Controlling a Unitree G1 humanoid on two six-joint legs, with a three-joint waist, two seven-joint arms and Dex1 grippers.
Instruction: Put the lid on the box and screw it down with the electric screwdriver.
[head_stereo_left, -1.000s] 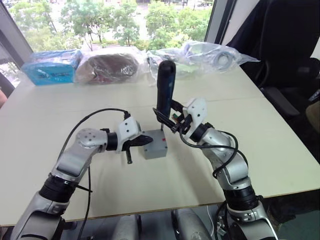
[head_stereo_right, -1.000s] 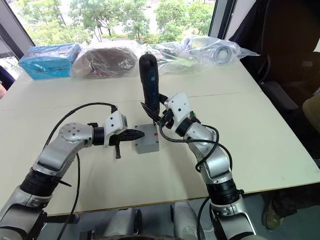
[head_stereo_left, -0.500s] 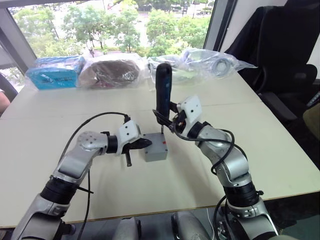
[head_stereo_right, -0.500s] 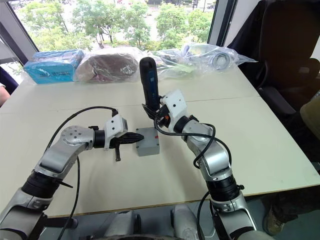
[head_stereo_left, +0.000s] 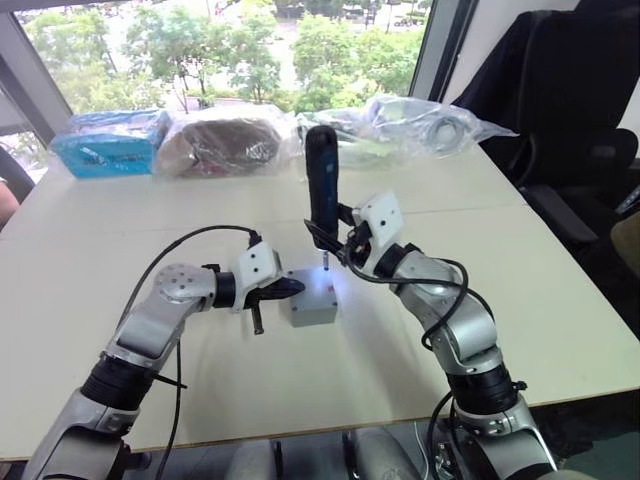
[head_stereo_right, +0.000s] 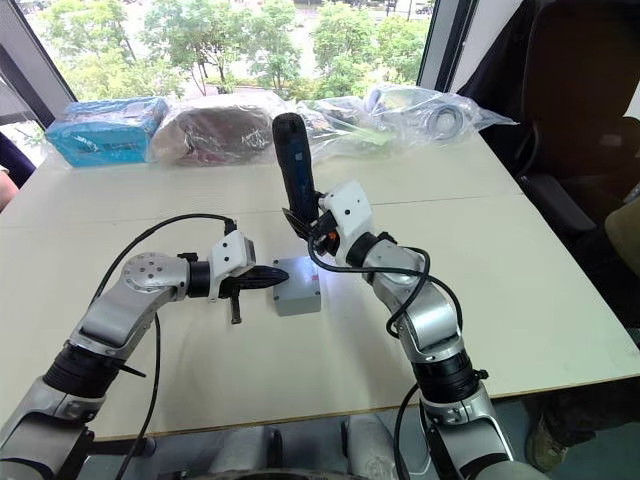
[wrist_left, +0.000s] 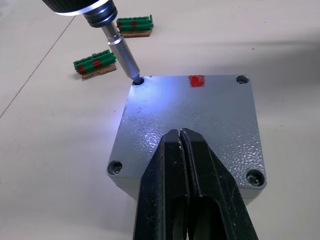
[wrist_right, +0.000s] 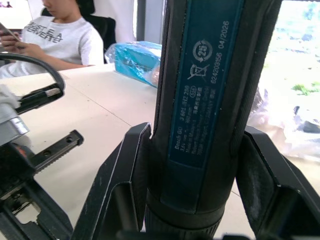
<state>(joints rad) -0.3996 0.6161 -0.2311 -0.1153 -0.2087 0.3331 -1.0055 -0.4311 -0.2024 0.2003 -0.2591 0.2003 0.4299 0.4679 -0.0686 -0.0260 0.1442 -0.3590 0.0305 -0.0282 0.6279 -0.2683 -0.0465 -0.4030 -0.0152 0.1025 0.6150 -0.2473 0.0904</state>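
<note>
The right gripper (head_stereo_left: 335, 243) clamps the electric screwdriver (head_stereo_left: 322, 185) nearly upright, its lit bit in a corner hole of the lid (wrist_left: 192, 120) seated on the box (head_stereo_left: 311, 298). The left gripper (wrist_left: 182, 145), fingers pressed together and empty, reaches over the lid's left edge. The box sits mid-table (head_stereo_left: 520, 270), plastic bags (head_stereo_left: 420, 120) lining the window side.

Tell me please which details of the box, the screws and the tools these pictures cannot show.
- Inside of the box: covered by the lid in every view.
- Screw at the driven corner: the electric screwdriver bit and its glare hide it, left wrist view.
- Screwdriver bit: cut off in the right wrist view, below the right tool.
- Whether the shut left tool touches the lid: not clear.
</note>
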